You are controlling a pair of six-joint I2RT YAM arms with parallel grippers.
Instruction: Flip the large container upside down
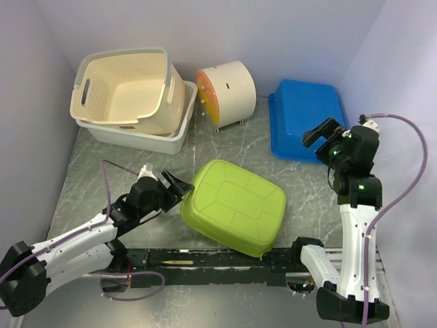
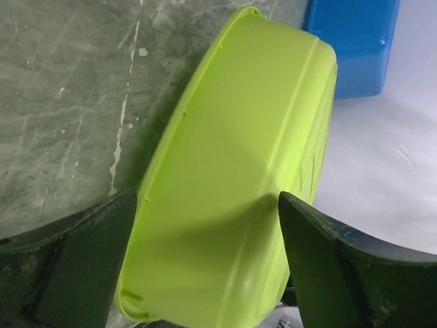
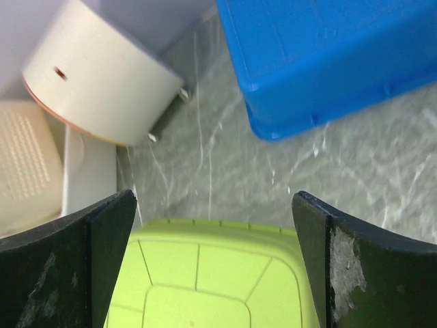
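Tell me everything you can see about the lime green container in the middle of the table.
The lime green container is a rounded-rectangle tub, plastic by its look, with smooth walls and a lipped rim. It lies upside down near the front middle of the grey marbled table, base up, showing a moulded pattern of panels. The left gripper stands open astride its left edge; whether the fingers touch it cannot be told. Nothing else touches it.

No legible text or numbers in any view. The green container [image 1: 234,206] and blue bin [image 1: 305,117] carry no markings.
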